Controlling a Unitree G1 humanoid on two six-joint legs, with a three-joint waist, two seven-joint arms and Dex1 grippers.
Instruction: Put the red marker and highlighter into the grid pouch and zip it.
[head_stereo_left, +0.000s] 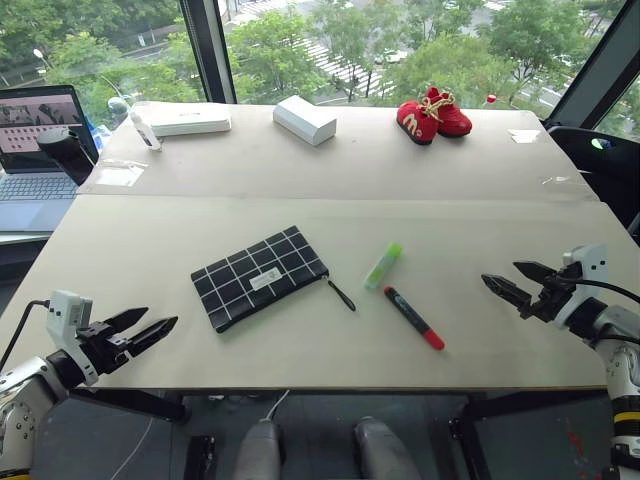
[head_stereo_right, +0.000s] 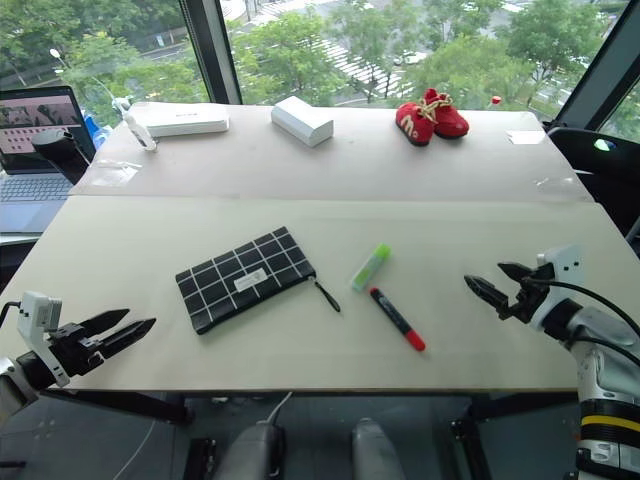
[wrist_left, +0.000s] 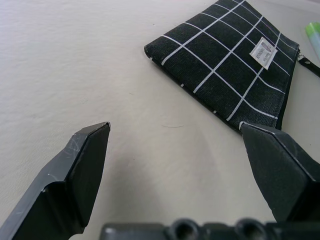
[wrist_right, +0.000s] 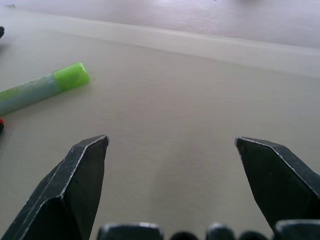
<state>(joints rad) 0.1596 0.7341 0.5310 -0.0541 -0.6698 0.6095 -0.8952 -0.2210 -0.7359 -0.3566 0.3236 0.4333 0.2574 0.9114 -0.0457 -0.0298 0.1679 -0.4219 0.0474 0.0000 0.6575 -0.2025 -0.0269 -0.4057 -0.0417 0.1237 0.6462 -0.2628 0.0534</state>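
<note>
Grid pouch (head_stereo_left: 260, 277) lies flat near the middle of the tabletop (head_stereo_left: 150, 240), its black pull cord (head_stereo_left: 341, 294) trailing toward the pens. Just beside that cord lies the highlighter (head_stereo_left: 383, 265); the red marker (head_stereo_left: 414, 318) rests close to it, nearer the front edge, the two nearly end to end. Whether the zipper is open I cannot tell.

Left end effector (head_stereo_left: 139, 333) hovers released, jaws spread, near the pouch's front corner. Right end effector (head_stereo_left: 516, 282) is likewise released, well apart from the marker.

Risks, as I judge them: the round pens may roll when nudged, and the limp pouch may slide or fold unless one side pins it.
</note>
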